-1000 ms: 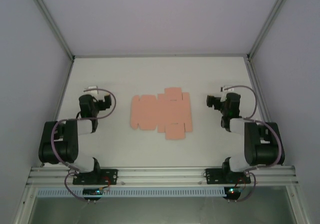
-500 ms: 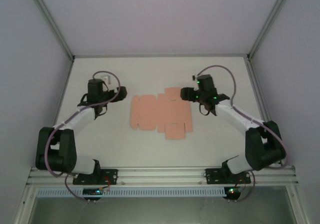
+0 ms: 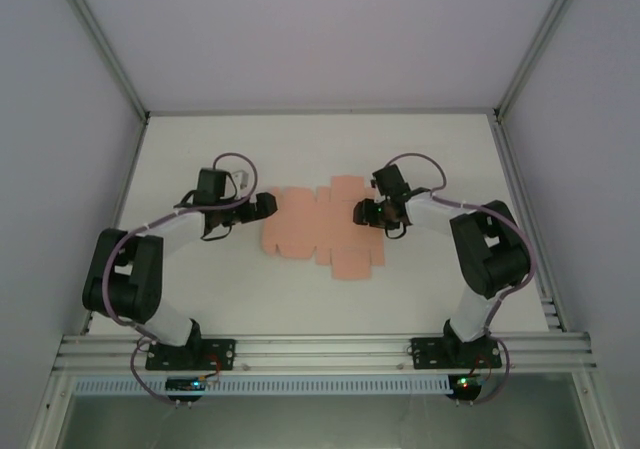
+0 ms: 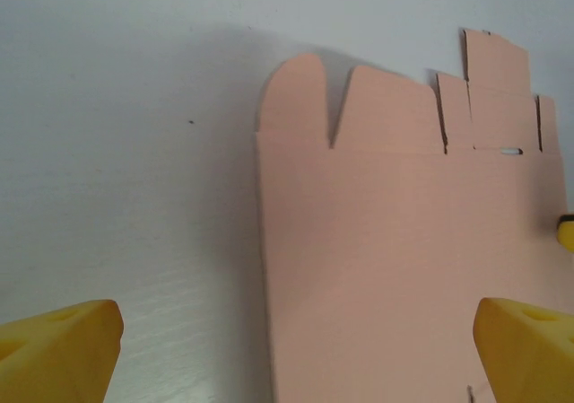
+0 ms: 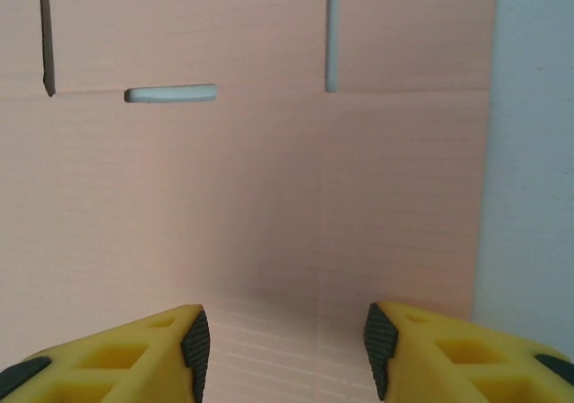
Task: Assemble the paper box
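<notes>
Paper box (image 3: pixel 322 227) flat out as a die-cut sheet in the middle of the counter (image 3: pixel 250 304), nothing folded up yet.
Left jaws spread wide and empty, straddling the sheet's left edge; right jaws part open, empty as well, low over the right-hand panel just inside its edge, pads (image 5: pixel 195 342) maybe touching, hard to tell. Probably best to pin one panel flat right along a crease, then scoop under the outer edge and lift slow: thin card, likely to buckle otherwise. Further back, mind the rounded tabs (image 4: pixel 300 89) and the slot (image 5: pixel 170 92).
</notes>
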